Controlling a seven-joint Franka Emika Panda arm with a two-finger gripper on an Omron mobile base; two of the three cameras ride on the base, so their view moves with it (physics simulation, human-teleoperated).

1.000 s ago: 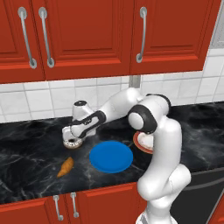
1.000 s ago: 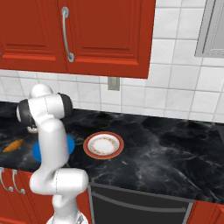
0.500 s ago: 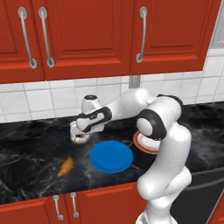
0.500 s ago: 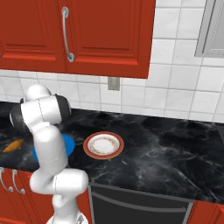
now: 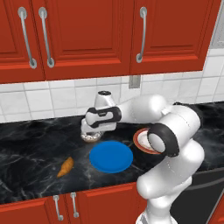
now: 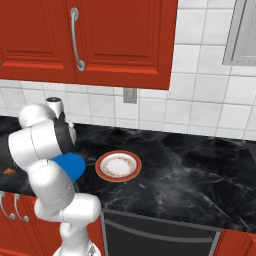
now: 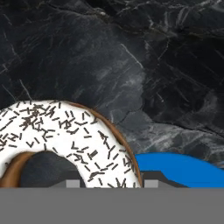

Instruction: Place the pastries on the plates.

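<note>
The black marble counter (image 5: 30,144) runs under the red cabinets (image 5: 87,35) and a white tile backsplash (image 5: 57,96). On it lie the two plates: the blue plate (image 5: 111,156) near the front edge, and the red-rimmed plate (image 6: 118,166) just beside it on the right, partly covered by the arm's elbow in the left base view. In the right base view only a slice of the blue plate shows past the arm.

The gripper (image 5: 91,136) hangs above the counter just behind the blue plate's back-left rim, pointing down. Its jaws are drawn in on the donut (image 7: 61,135) — in the hand view the white icing with dark sprinkles sits right at the fingertips, with the counter well below and an arc of the blue plate at the lower right. In the left base view the donut shows as a pale disc directly beneath the hand.

The croissant (image 5: 66,166) lies on the bare counter — left of the blue plate, apart from it and from the gripper.
</note>
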